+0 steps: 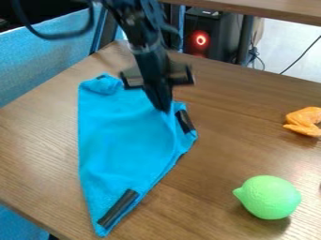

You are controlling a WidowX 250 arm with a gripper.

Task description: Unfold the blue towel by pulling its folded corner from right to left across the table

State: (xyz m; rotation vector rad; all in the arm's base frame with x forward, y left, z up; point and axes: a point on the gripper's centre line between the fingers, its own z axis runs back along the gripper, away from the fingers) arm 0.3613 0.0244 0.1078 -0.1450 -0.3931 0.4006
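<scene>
An office or lab, it seems: behind the wooden table (37,140) sit a black computer-like case (216,40) and cables (253,56); blue fabric panelling (31,61) runs beside it.

Black jointed arm (143,40) with a looping black cable (56,36) and blocky side pieces (181,75)

The arm (143,37) comes in at the top of the frame, left of centre, and its gripper (164,107) points down at the upper part of a blue cloth (125,136), its tip at the cloth near a fold. The cloth lies on a brown wooden table (31,150), from the upper left down to a narrow corner at lower left. One dark strip (187,121) is on its right edge, another strip (118,207) near the low corner. A green lime (271,197) sits at lower right, and an orange object (304,122) at the right edge. At top centre, behind the table, a red ring (201,40) glows on a black box (220,35).
</scene>
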